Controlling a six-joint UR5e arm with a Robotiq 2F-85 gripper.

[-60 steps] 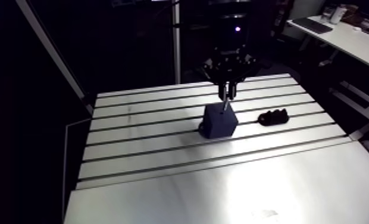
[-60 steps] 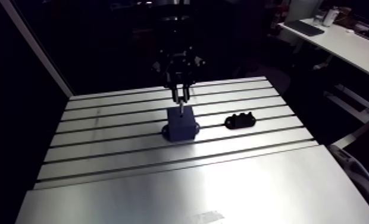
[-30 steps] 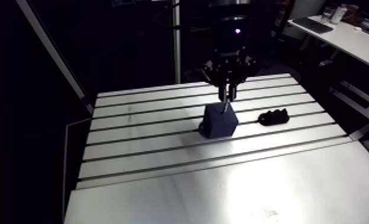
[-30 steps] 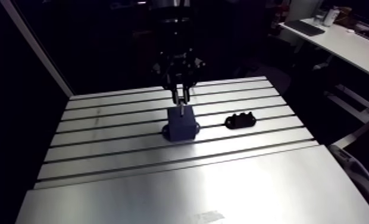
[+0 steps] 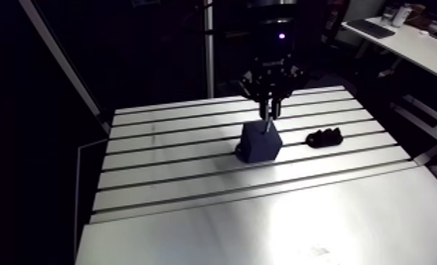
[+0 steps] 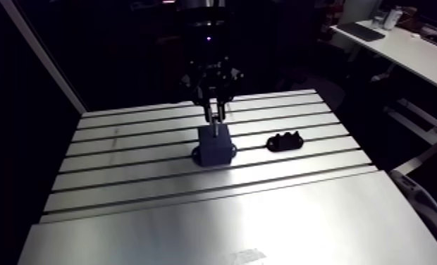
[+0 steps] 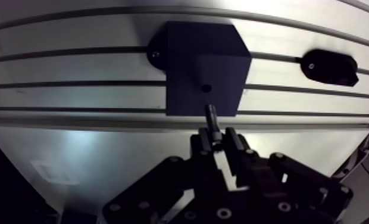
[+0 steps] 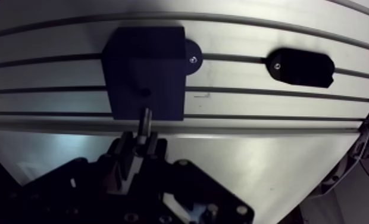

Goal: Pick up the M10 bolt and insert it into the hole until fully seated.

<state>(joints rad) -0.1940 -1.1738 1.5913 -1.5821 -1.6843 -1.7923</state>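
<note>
You are looking at almost no change from the earlier arm views. The gripper (image 7: 218, 138) is still hanging over the dark block (image 7: 193, 59), perhaps sitting a shade higher, and the block is staying where it was. So the insertion is not advancing: I judge that the descent is still waiting to be made.

The jaws are standing narrow and are clamping the M10 bolt (image 7: 211, 119) by its upper part. Its shank is pointing down and out ahead of the fingertips. In the wrist view its tip is showing over the block's top face, just short of the hole (image 7: 206, 88), and is not yet entering it.

The block is standing on the slotted part of the table (image 7: 74, 155), midway between the side edges and nearer the far edge. A small black fixture (image 7: 330, 67) is lying well apart from it, toward one side edge.
</note>
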